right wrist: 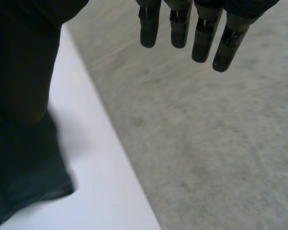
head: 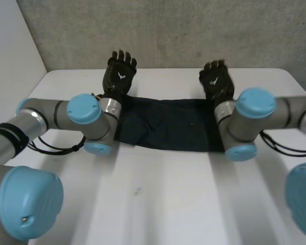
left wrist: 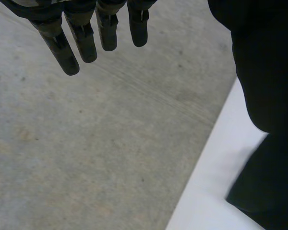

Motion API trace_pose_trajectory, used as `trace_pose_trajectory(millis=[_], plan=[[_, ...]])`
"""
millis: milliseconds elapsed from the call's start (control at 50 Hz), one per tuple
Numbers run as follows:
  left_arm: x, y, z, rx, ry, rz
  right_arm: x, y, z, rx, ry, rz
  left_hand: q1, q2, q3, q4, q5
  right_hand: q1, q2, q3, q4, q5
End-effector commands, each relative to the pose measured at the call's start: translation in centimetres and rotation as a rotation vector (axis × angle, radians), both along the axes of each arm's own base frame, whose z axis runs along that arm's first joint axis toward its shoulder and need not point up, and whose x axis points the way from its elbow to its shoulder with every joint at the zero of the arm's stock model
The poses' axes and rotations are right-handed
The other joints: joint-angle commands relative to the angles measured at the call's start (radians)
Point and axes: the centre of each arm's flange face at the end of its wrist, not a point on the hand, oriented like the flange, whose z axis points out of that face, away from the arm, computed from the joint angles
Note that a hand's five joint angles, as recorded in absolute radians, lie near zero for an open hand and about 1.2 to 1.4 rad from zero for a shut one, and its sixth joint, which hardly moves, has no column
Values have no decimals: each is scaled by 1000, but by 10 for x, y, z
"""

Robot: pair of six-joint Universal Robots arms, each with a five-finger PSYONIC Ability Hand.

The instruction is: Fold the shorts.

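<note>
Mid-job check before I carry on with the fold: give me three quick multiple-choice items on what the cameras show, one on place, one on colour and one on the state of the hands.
1. Where do the shorts lie?
A. On the table, between the left arm and the right arm
B. Draped over the table's near edge
C. On the floor

2. What colour are the shorts?
A. White
B. Dark, near black
C. Red

3. How are the left hand and right hand?
A. Both curled round cloth
B. One pinching a hem
C. Both with straight fingers, holding nothing

Answers:
1 A: the head view shows the cloth spread on the table between the arms.
2 B: the cloth reads dark against the white table.
3 C: each wrist view shows straight fingers with nothing in them.
</note>
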Motion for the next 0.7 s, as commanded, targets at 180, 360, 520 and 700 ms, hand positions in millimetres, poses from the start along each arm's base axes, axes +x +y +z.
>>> trace_pose_trajectory(millis=[180,360,520,700], plan=[[56,62,29,261,38,23,-60,78,35,628,-243,52,19,14,5,8,-6,111,90,99,77,79],[83,54,2,427,-6,92,-73,82,-7,734,-246,8,69,64,55,58,44,362,341,349,327,329],[90,47,-19,475,-20,124,-71,72,-37,672,-237,5,63,58,49,52,38,558,537,545,523,525],[87,56,-8,466,-18,111,-78,60,-46,607,-162,-63,63,58,49,52,38,1197,1176,1185,1163,1165]])
